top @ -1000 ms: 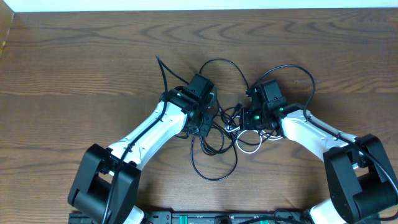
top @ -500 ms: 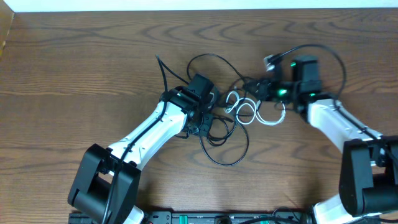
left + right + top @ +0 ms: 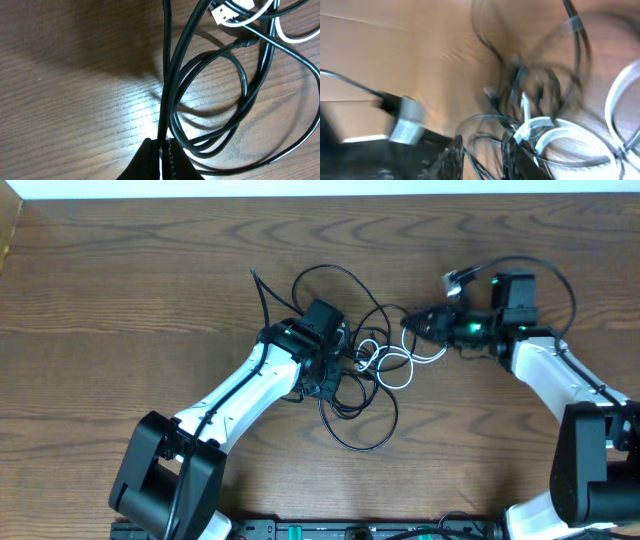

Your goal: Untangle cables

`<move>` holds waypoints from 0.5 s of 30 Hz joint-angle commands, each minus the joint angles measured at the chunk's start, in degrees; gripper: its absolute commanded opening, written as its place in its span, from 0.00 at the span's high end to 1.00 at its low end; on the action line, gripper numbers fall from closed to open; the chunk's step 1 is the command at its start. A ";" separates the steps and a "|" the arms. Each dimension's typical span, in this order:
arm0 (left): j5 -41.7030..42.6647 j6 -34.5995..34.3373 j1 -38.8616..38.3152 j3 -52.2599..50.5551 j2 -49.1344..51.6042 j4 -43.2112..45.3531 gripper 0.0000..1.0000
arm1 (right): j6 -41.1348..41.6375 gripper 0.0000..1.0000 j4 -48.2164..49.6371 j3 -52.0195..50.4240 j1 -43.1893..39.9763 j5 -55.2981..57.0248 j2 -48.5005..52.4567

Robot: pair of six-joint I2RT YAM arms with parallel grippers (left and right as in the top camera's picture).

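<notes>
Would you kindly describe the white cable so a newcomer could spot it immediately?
Start at the middle of the wooden table, where the cables lie in one tangle. On its right side sit small loops: the white cable, the only pale cord among black ones.

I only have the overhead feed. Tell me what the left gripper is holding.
Observer: On the left wrist view the left gripper is shut on a black cable, which runs straight up from its fingertips.
Operator: Find the white plug.
Observer: The white plug lies at the top of that view, among the black loops, apart from the gripper.
Operator: Now the right side.
Observer: The blurred right wrist view shows the right gripper open, thin dark strands in the gap, the white cable ahead.
</notes>
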 commanded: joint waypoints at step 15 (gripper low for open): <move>-0.55 -0.09 0.20 -0.33 0.11 -0.20 0.92 | -10.47 0.69 2.64 0.00 19.54 36.22 0.28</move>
